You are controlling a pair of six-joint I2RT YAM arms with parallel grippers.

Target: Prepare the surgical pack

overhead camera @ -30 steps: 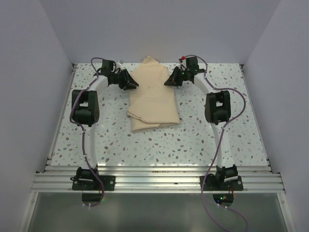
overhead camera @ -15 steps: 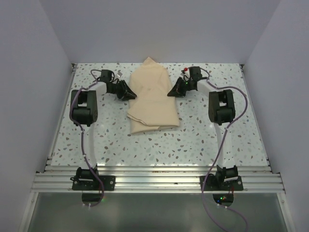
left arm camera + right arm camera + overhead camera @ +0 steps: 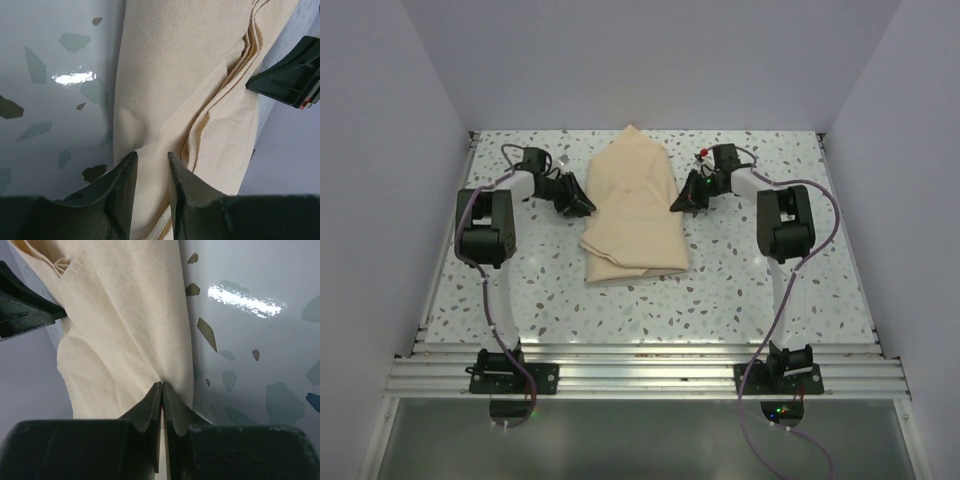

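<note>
tan and kinda crumpled, the surgical pack (image 3: 633, 210) lies loosely folded around the middle of the speckled table (image 3: 750, 280), a bit towards the far side. it's pointy at the far end and wider at the near end, where a few layers stick out under each other.

left gripper (image 3: 582, 204) is at the pack's left edge, about halfway along. on the left wrist cam its fingers (image 3: 125, 185) are partly open with a strip of fabric showing between them, so it isn't pinched.

right gripper (image 3: 678, 203) is opposite it on the right edge. its fingers (image 3: 150, 407) are squeezed tight together and the cloth bunches into the tips, but it's just pressing on the cloth near that edge, not holding it.
</note>
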